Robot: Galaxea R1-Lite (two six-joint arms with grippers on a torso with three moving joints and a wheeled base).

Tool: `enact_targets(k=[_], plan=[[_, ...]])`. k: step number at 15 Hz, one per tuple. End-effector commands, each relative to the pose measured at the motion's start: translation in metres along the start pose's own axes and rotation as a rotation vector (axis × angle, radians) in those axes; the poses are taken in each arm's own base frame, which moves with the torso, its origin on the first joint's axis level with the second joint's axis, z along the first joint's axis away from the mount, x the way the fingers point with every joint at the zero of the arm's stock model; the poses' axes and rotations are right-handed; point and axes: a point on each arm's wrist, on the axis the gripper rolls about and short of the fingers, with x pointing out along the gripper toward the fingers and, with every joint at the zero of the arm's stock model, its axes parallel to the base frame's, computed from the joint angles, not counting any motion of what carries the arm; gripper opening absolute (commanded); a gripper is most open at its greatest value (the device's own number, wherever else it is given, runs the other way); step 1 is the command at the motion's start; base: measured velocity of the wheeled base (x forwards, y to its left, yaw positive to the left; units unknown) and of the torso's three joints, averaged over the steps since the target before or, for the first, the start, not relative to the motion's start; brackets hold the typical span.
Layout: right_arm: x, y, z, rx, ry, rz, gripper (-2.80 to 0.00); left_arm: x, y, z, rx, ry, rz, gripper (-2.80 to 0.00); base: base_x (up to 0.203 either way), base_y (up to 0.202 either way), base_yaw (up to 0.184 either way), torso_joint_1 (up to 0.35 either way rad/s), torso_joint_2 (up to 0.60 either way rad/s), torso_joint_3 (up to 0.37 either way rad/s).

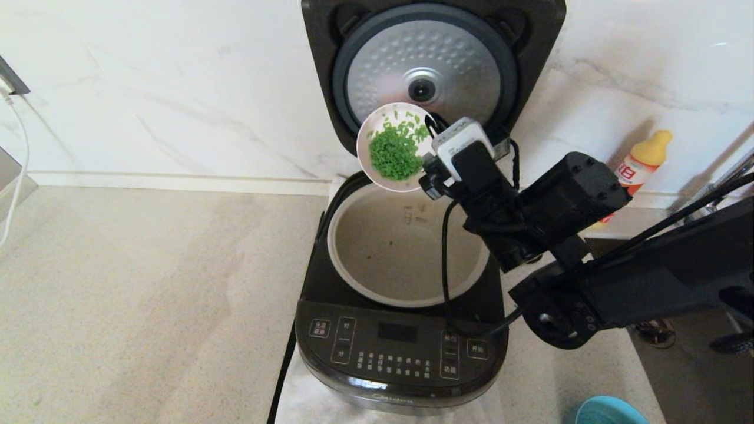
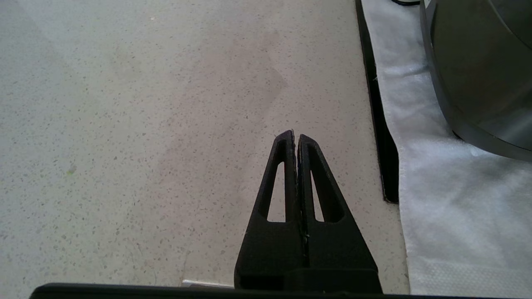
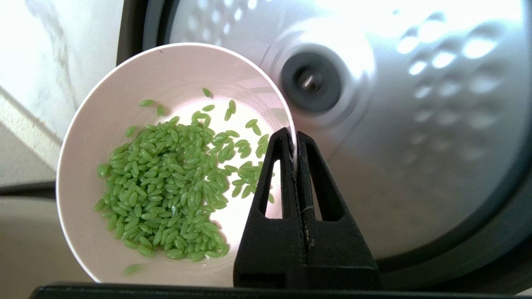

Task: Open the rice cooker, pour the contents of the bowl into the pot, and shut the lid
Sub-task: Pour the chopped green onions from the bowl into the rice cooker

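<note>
The black rice cooker (image 1: 400,347) stands open, its lid (image 1: 433,70) raised against the wall with the dimpled silver plate (image 3: 415,124) facing me. The pale pot (image 1: 400,247) inside looks almost empty, with a speck or two of green. My right gripper (image 1: 425,171) (image 3: 294,139) is shut on the rim of a small pinkish-white bowl (image 1: 393,147) (image 3: 166,166), held tilted above the pot's far edge. Green grains (image 3: 170,191) are heaped toward the bowl's lower side. My left gripper (image 2: 296,137) is shut and empty over the counter left of the cooker.
A white cloth (image 2: 449,199) lies under the cooker, with a flat black strip along its left side. A yellow-capped bottle (image 1: 639,162) stands at the back right near a sink drain (image 1: 654,330). A teal bowl's rim (image 1: 612,411) shows at the front right.
</note>
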Motion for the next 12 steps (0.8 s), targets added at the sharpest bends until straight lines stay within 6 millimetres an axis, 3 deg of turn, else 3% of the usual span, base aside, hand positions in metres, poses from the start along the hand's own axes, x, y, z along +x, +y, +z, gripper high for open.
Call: enact_targets(k=[1, 7, 12], plan=[[-0.004, -0.002, 0.003, -0.004, -0.002, 0.004, -2.80, 0.001, 0.000, -0.003, 0.000, 0.009, 0.000, -2.80, 0.000, 0.000, 0.000, 0.000, 0.00, 0.000], [-0.019, 0.009, -0.010, -0.075, 0.023, 0.103, -2.80, 0.001, 0.000, -0.003, 0.000, 0.009, 0.000, -2.80, 0.000, 0.000, 0.000, 0.000, 0.00, 0.000], [-0.013, 0.017, -0.032, -0.113, 0.032, 0.112, -2.80, 0.001, 0.000, -0.003, 0.000, 0.009, 0.000, -2.80, 0.000, 0.000, 0.000, 0.000, 0.00, 0.000]])
